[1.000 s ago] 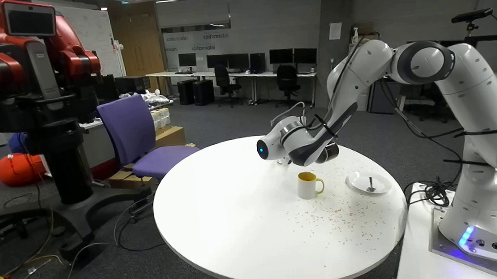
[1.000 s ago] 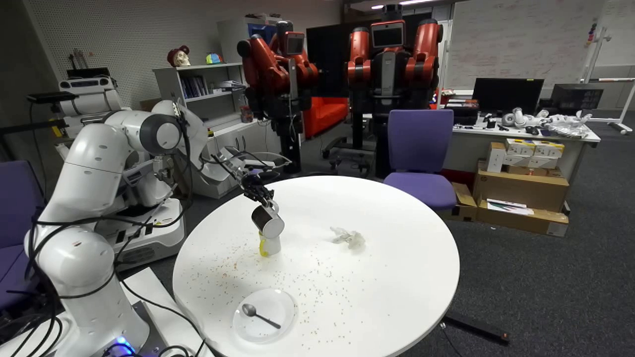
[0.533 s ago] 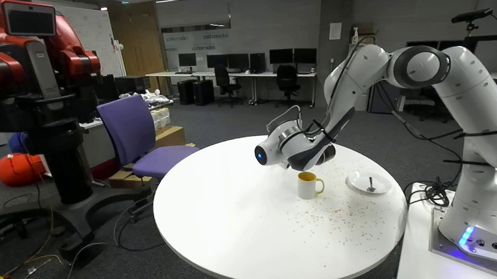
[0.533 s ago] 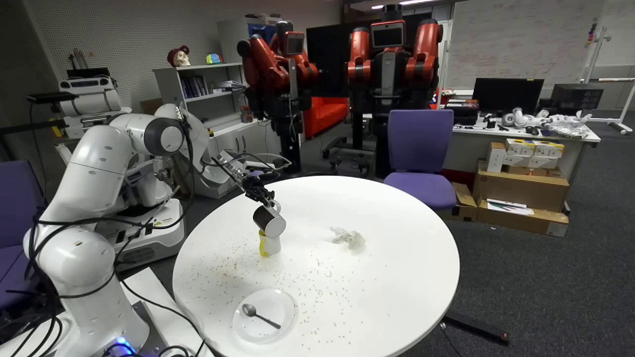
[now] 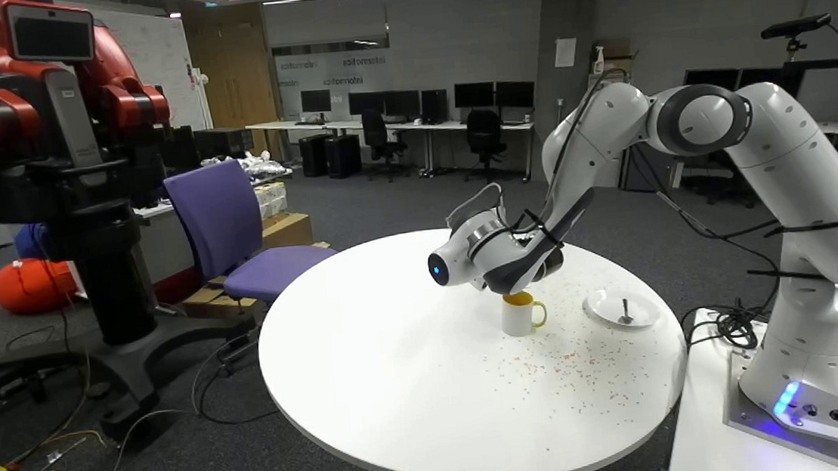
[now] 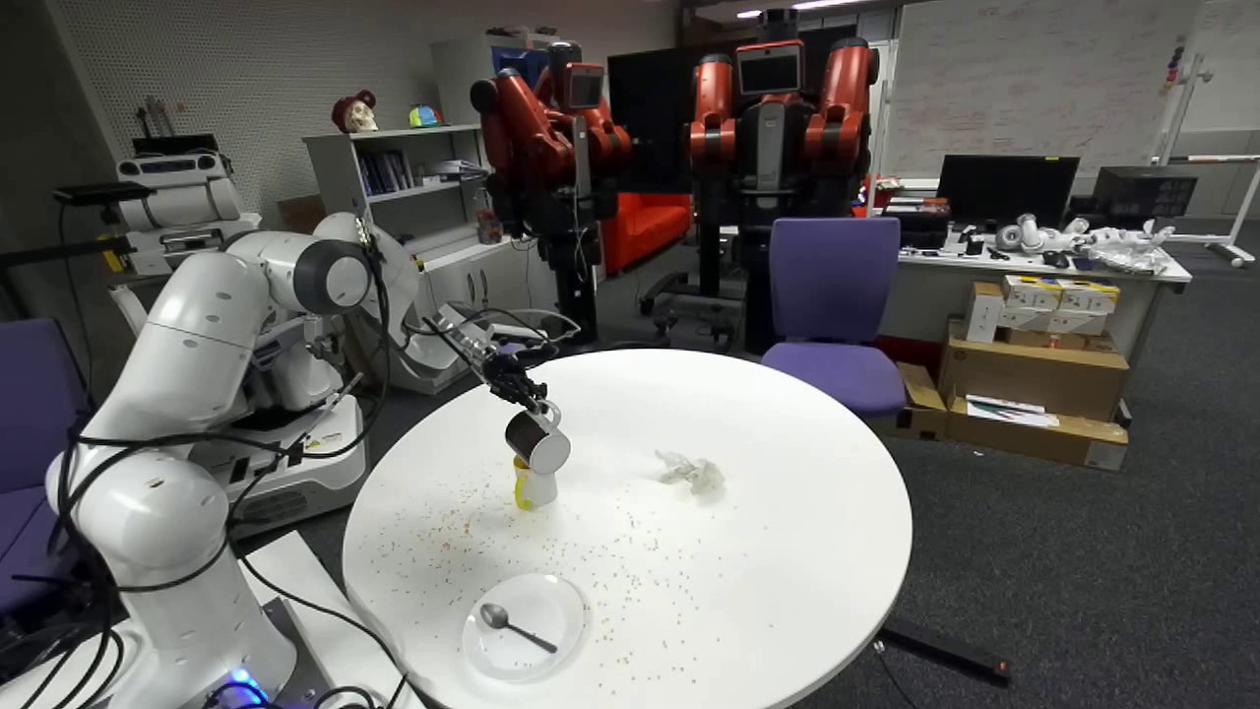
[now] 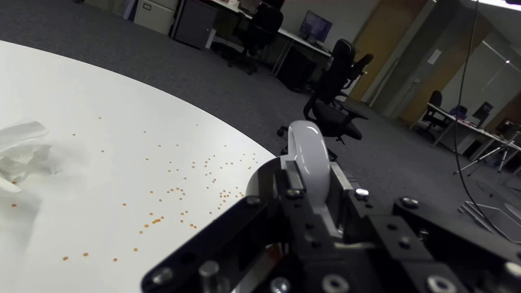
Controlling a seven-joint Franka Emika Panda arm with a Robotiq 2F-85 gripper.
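In the wrist view my gripper (image 7: 317,175) is shut on the white handle (image 7: 311,158) of a dark mug, which sits between the two finger pads. That dark mug (image 6: 527,435), with a white base, hangs steeply tilted in an exterior view, its base facing outward and its mouth hidden. Just below it a white mug with yellow inside (image 5: 516,319) stands upright on the round table (image 5: 384,360). The held mug overlaps its top in view; whether they touch I cannot tell. Elsewhere the wrist mostly hides the held dark mug (image 5: 553,263).
Small orange-brown bits (image 6: 463,532) are scattered over the tabletop. A white plate (image 6: 490,655) carries a spoon (image 6: 522,630). Crumpled pale film or tissue (image 6: 694,475) lies near the table's middle. A purple chair (image 6: 835,295) stands at the table's edge.
My wrist has sunk a little, now covering the back of the yellow-rimmed mug's opening. The held mug has shifted slightly down and sideways. Grip, plate and standing mug are unchanged.
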